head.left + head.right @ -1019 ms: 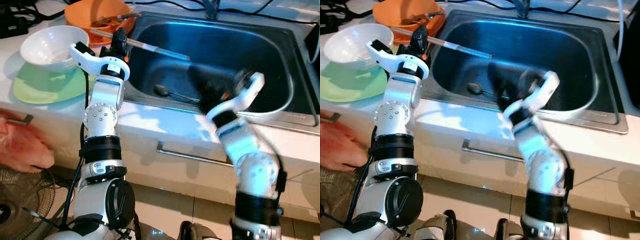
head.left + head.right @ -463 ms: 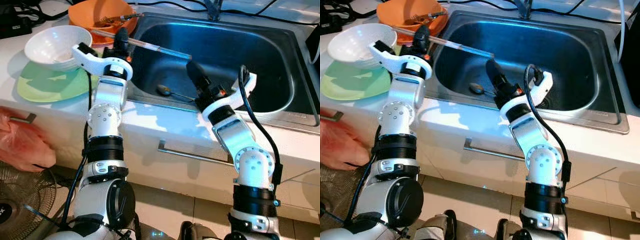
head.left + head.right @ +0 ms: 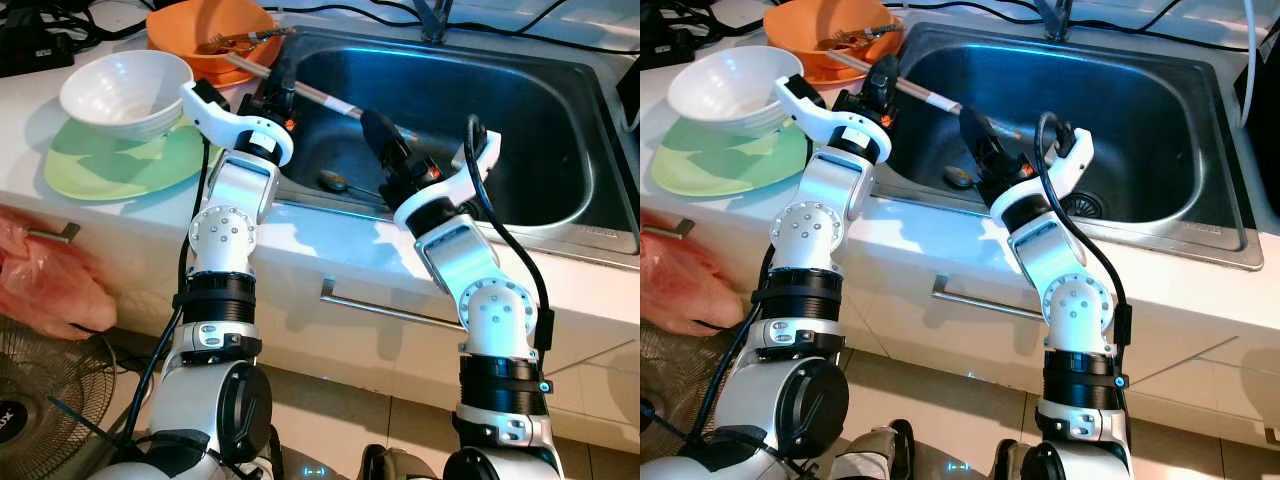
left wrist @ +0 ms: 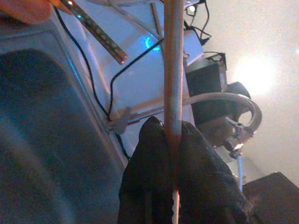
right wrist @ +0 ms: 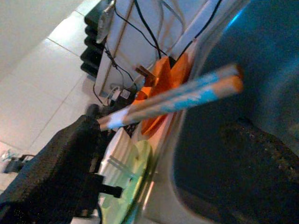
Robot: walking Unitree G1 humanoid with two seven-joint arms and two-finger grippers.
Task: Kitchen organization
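Over the steel sink (image 3: 560, 215) at centre frame, left gripper (image 3: 281, 84) clamps the chopsticks (image 3: 322, 96); right gripper (image 3: 378, 136), apparently parted, should approach slowly, seizing their free end squarely.

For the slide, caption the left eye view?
Left gripper holds chopsticks over the sink; right gripper reaches toward them.

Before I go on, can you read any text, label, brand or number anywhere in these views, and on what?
None can be read.
The chopsticks held by the left gripper carry a blue band, with no legible characters.
The fan by the floor has a small mark at its hub, too small to read.
The orange bowl, white bowl and sink show no lettering.
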